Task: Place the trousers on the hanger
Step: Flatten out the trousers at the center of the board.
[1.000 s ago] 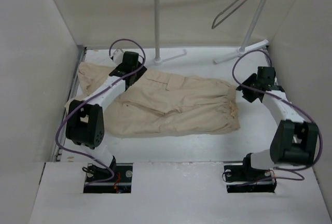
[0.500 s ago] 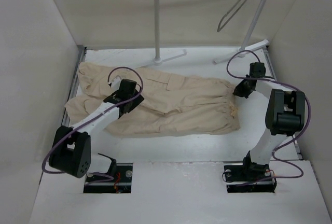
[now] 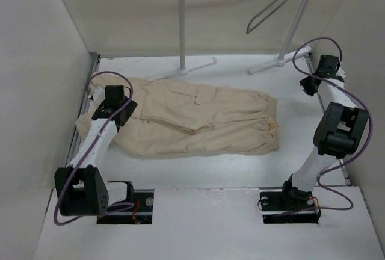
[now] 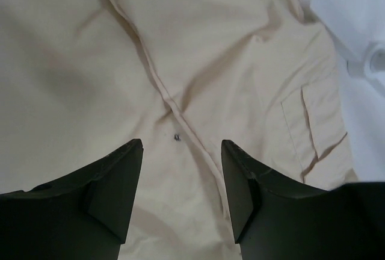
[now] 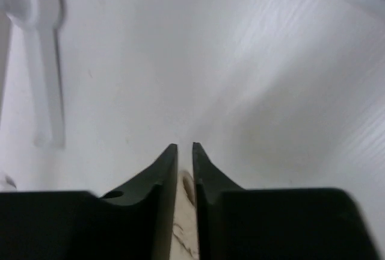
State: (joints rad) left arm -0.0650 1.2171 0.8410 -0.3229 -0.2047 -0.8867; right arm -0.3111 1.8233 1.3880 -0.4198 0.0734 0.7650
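The beige trousers lie flat across the table, with the gathered waistband at the right and the legs at the left. The dark wire hanger hangs from the white rack's rail at the back right. My left gripper hovers open over the trouser legs; in the left wrist view its jaws stand wide apart above the cloth and a seam. My right gripper is by the right wall, away from the trousers. In the right wrist view its jaws stand almost together over the white table, with a beige sliver in the gap.
The white garment rack has a left post, a right post and feet on the far part of the table. Beige walls close in the left, right and back. The rack foot shows in the right wrist view.
My left gripper has moved from the middle of the trousers to their left end. My right gripper has left the waistband and moved back and right toward the wall.
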